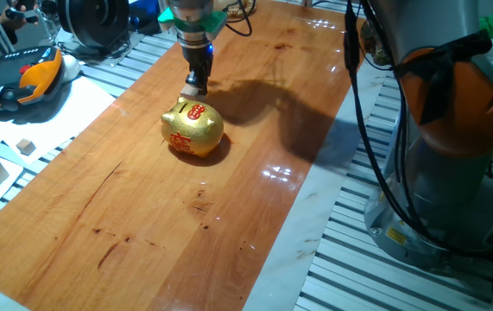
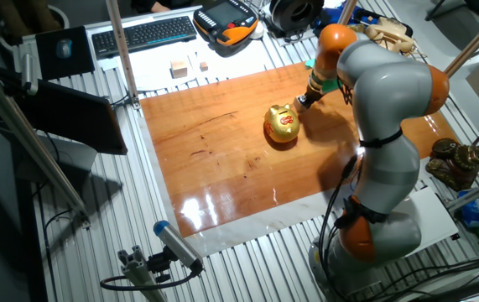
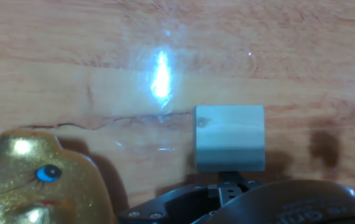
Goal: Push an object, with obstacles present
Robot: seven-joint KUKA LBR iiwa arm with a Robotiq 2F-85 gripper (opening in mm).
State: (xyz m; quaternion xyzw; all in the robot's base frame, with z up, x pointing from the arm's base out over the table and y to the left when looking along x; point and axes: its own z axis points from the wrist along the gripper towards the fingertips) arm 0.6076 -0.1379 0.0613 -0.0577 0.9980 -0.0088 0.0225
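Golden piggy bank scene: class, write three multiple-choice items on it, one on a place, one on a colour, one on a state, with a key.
1. Where is the small pale beige wooden cube?
A. Right at the gripper's tip
B. On top of the shiny golden piggy bank
C. Off the wooden table

2. What colour are the bank's markings?
A. Green
B. Red
C. Black

3. How does the bank stand?
A. Lifted
B. Resting on the table
C. Broken

Key: 1 A, the hand view shows the cube just ahead of the hand; 2 B, red shows on its back; 3 B, it sits whole on the wood.
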